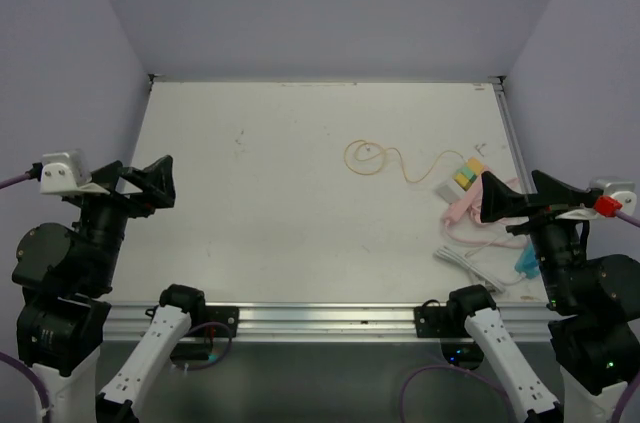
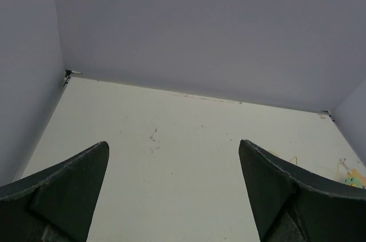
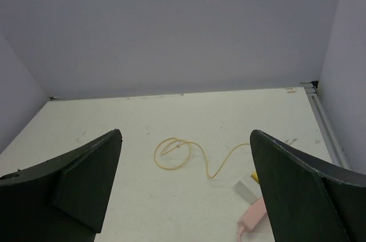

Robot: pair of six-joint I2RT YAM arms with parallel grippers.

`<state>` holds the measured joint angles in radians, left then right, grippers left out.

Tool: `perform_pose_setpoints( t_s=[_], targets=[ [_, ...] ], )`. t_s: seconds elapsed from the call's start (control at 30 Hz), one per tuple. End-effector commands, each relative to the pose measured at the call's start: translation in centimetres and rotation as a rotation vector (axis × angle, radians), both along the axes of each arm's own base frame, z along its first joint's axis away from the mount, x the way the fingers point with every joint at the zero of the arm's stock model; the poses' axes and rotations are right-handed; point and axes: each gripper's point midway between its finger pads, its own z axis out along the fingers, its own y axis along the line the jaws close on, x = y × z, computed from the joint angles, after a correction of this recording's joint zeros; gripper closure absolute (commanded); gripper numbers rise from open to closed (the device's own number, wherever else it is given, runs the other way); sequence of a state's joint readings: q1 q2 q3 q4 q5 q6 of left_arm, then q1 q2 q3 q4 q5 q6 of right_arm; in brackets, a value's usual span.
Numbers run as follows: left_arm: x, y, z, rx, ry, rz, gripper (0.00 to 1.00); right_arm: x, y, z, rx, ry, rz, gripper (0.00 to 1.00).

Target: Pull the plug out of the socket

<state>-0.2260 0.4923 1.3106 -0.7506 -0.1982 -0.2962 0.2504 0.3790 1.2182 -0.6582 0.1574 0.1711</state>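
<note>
A small socket block with yellow, green and blue faces lies at the table's right side. A white piece sits against it, and a thin yellow cable runs left from it into a loop. A pink plug with a pink cord lies just in front. In the right wrist view the white piece and pink plug show between the fingers, low right. My right gripper is open and empty, raised just right of the block. My left gripper is open and empty, far left.
A white cord and a teal object lie near the front right, under my right arm. Lilac walls close the table on three sides. A metal rail runs along the near edge. The yellow loop lies mid-table.
</note>
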Motion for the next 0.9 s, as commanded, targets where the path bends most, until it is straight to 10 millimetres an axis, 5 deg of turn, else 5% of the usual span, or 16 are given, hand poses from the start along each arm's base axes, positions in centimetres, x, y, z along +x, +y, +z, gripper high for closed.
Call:
perform_pose_setpoints(
  t_s=[0.0, 0.4, 0.6, 0.87],
  targets=[
    [0.1, -0.1, -0.3, -0.009, 0.007, -0.005, 0.0, 0.0, 0.3, 0.4, -0.011, -0.018, 0.016, 0.01],
    [0.9, -0.4, -2.4, -0.002, 0.051, -0.01, 0.0, 3.3, 1.1, -4.1, 0.016, 0.176, 0.005, 0.01],
    [1.0, -0.5, -3.2, 0.005, 0.068, -0.012, 0.0, 6.1, -2.1, -11.5, 0.056, 0.509, -0.28, 0.01],
    [0.9, -0.3, -3.8, 0.019, 0.081, -0.003, 0.0, 8.0, -1.5, -19.9, 0.068, 0.755, -0.351, 0.01]
  ],
)
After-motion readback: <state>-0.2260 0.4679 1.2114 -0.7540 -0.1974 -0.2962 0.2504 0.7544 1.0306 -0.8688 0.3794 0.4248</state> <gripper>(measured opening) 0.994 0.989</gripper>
